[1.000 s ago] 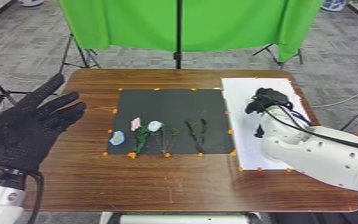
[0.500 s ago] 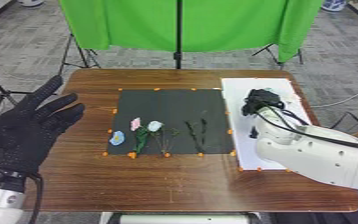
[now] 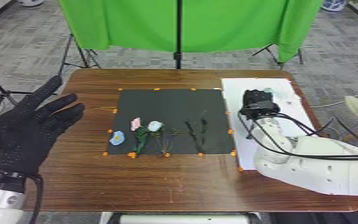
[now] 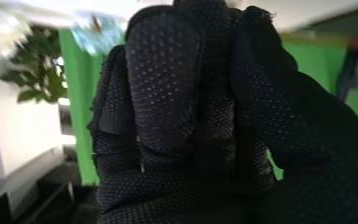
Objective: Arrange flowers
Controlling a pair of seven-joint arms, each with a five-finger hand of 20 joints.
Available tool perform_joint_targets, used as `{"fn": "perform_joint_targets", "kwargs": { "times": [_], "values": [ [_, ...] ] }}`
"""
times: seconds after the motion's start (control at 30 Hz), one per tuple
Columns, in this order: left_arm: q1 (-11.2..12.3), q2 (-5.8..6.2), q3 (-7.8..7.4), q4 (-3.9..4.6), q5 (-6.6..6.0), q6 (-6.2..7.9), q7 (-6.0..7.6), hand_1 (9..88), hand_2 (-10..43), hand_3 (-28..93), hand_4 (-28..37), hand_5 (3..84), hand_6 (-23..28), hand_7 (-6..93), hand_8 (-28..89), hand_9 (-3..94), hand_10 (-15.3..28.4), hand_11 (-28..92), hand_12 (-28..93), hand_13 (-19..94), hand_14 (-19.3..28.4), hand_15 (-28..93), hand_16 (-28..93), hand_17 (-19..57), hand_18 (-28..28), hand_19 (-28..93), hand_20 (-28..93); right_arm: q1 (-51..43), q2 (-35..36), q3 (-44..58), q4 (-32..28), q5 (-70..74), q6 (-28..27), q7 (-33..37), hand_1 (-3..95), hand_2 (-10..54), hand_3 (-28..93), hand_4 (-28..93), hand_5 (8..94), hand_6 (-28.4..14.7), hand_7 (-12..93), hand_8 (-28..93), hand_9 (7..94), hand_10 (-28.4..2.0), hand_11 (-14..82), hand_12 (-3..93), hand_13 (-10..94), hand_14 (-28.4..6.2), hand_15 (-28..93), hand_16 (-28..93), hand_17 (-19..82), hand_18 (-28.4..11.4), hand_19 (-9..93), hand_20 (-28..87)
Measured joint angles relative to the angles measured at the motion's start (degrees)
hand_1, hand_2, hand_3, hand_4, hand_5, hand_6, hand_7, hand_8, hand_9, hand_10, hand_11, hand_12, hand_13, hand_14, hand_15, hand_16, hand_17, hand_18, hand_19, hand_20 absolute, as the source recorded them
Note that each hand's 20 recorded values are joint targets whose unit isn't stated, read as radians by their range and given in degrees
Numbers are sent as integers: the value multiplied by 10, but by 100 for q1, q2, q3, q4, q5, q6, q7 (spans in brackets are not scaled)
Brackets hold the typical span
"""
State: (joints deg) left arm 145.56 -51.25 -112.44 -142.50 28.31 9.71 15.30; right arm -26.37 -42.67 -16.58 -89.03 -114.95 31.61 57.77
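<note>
Left hand (image 3: 23, 131) released — right hand (image 3: 259, 104) over white sheet (image 3: 257, 159), can't tell if clenched — pink flower (image 3: 135, 124) on black mat (image 3: 169, 106).

Left robot hand (image 3: 23, 127) splayed; right arm (image 3: 310, 162) bent.

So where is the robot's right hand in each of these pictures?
Head view: right hand over the white sheet, toward the right side of the table.
Right wrist view: the same right hand, large and close to the camera.
Shared landmark: the green cloth, beyond the table in the head view, behind the hand in the wrist view.
</note>
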Motion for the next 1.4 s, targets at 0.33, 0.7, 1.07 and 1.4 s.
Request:
{"fn": "perform_joint_targets", "kwargs": {
  "times": [0.33,0.7,1.07,1.4],
  "values": [
    [0,0,3,4,0,-2,-6,225,81,756,-266,286,64,168,-111,271,205,273,116,203,277,497,-87,-91,284,574,227,112,45,224,-187,-371,402,283,528,-95,730,-283,833,24,197,16,919,-61,71,290,828,-22,569,203,343,-169,882,113],
    [1,-11,-5,8,-1,-3,-44,226,80,755,-265,288,65,167,-111,270,206,272,115,203,277,495,-87,-91,284,574,227,-412,350,1764,-683,1031,-1822,-398,315,-95,733,-283,484,-14,120,-115,744,-150,206,141,749,-88,622,156,269,-230,855,145],
    [-11,-34,-18,10,5,-9,-116,226,80,756,-264,288,65,168,-111,270,205,271,116,202,276,496,-87,-91,284,574,227,-530,309,1513,-658,302,-2666,326,316,-95,720,-282,477,-1,115,-108,706,-171,169,134,729,-98,617,148,247,-243,840,149],
    [-101,37,-12,63,-2,-30,-118,226,80,755,-263,288,65,168,-111,271,206,272,116,203,276,497,-87,-91,284,574,227,-575,181,1552,-248,890,-2216,-297,472,-95,692,-282,684,41,159,-77,801,-90,136,179,792,-54,554,169,294,-200,821,167]
  ]
}}
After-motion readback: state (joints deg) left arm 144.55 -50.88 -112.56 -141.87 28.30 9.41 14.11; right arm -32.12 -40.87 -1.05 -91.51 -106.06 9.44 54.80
